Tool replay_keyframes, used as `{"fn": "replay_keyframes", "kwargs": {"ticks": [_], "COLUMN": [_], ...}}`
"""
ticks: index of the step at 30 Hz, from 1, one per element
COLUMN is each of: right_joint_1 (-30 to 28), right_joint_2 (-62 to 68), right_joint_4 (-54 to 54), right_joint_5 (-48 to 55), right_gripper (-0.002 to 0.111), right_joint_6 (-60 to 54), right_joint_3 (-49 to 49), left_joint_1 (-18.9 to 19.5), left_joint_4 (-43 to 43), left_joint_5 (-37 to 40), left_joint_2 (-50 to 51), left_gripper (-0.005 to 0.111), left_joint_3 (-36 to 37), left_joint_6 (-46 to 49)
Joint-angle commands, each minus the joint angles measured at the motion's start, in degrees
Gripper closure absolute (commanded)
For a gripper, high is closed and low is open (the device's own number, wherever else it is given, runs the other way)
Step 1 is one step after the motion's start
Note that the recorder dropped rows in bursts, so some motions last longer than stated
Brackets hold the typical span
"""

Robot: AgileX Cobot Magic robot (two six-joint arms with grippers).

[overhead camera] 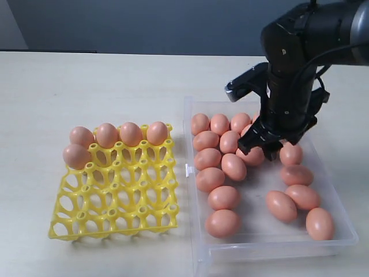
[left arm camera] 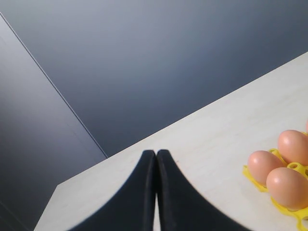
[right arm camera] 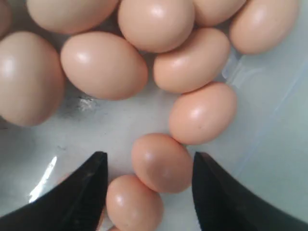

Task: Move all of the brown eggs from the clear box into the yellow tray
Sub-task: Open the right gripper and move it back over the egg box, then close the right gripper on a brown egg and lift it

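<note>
One pale table point(overhead camera: 115, 81) (grey wall point(overhead camera: 144, 23) behind) bears the yellow tray point(overhead camera: 115, 229)

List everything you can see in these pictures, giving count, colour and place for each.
Table: one, pale beige, under everything.
Tray: one, yellow, left on the table.
Box: one, clear, right of the tray.
Eggs in tray: five, brown, far row and left edge.
Eggs in box: at least sixteen, brown, loose; others possibly hidden.
Left gripper: one, black, shut, near the tray.
Right gripper: one, black, open over eggs in the box.
</note>
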Motion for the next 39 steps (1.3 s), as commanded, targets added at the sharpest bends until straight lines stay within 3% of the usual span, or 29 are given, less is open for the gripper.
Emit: {"fn": "replay_keyframes", "kwargs": {"ticks": [1, 4, 12, 23, 30, 39], "right_joint_1": [-1.0, -1.0, -0.1, 0.8, 0.8, 0.8], "right_joint_2": [1.4, 2.9, 3.8, 3.8, 4.6, 10.3], "right_joint_4": [2.0, 4.8, 19.7, 20.0, 29.1, 23.1], "right_joint_5": [-7.1, -12.9, -11.7, -2.7, -3.0, -3.7], "right_gripper": [0.057, 0.057, 0.057, 0.057, 0.057, 0.057], "right_joint_6": [-3.4, -5.9, -15.0, -12.8, -13.0, -14.6], "right_joint_3": [2.4, 2.4, 2.2, -2.9, -5.2, -5.2], "left_joint_1": [-0.6, -0.6, -0.6, -0.6, -0.6, -0.6], "left_joint_4": [0.2, 0.2, 0.2, 0.2, 0.2, 0.2], "left_joint_5": [-0.2, -0.2, -0.2, -0.2, -0.2, -0.2], "left_joint_2": [-0.3, -0.3, -0.3, -0.3, -0.3, -0.3], "left_gripper": [0.106, 0.106, 0.106, 0.106, 0.106, 0.106], "left_joint_3": [-0.1, -0.1, -0.1, -0.1, -0.1, -0.1], "left_joint_6": [-0.3, -0.3, -0.3, -0.3, -0.3, -0.3]}}
